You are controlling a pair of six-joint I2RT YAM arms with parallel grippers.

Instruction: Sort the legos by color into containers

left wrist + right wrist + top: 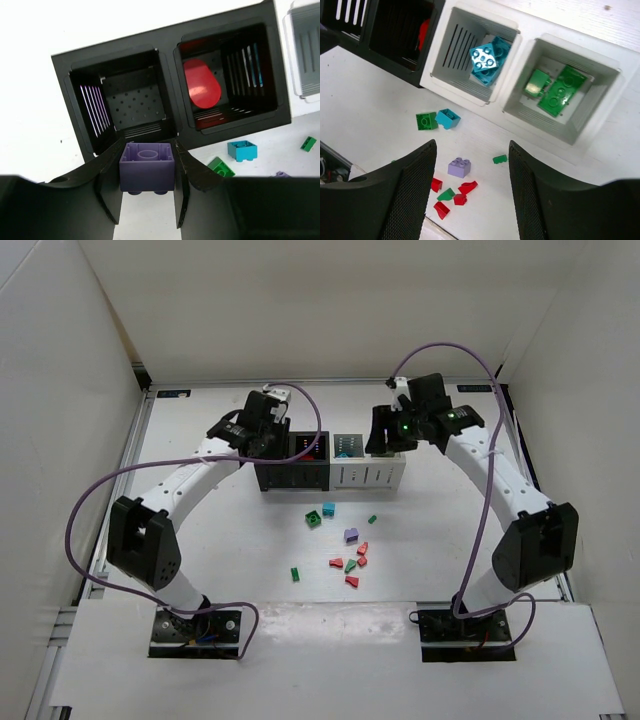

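Purple, light, stiff and slick-sided, the brick point(147, 175) is sitting clenched across its flat walls in the left end effector point(147, 166) above the left black bin's point(75, 100) near rim, while the right end effector point(472, 147) is hanging released over the white bins point(451, 88).

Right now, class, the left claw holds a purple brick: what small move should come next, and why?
Probably ease the left claw forward over the leftmost black bin: its purple brick sits just short of the near rim, and the neighbouring bin holds red.
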